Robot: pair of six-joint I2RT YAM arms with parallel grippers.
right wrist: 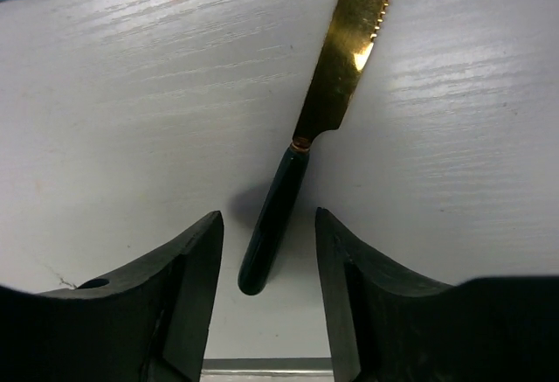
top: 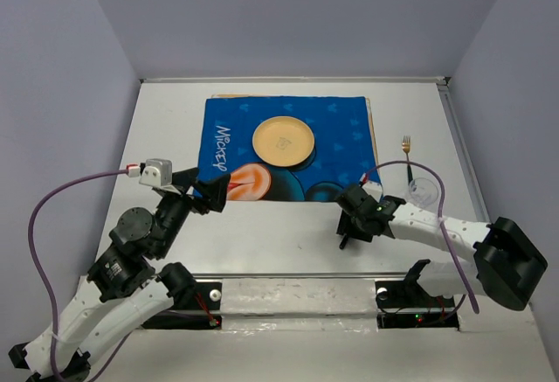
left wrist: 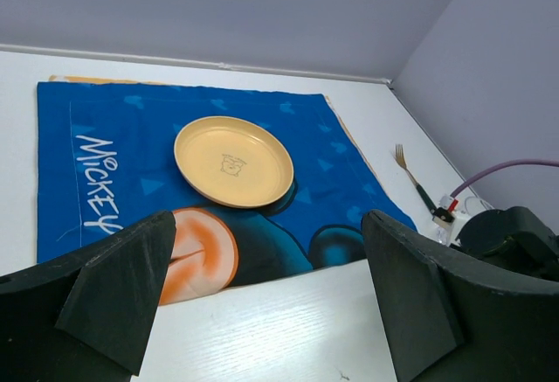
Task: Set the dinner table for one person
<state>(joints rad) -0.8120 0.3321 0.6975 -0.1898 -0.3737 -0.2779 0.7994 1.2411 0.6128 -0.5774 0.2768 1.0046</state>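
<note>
While the left gripper is hovering wide open and holding nothing over the near left corner of the blue placemat, it is probably waiting its turn. The placemat is lying on the far middle of the dinner table, and the yellow plate is sitting empty at its centre, marking the seat. To the right, on bare tabletop, the right gripper is straddling the dark handle of the gold knife, fingers parted and not touching it, likely lining up a pick. Farther right, the fork and a clear glass, seemingly empty, are waiting beside the placemat.
</note>
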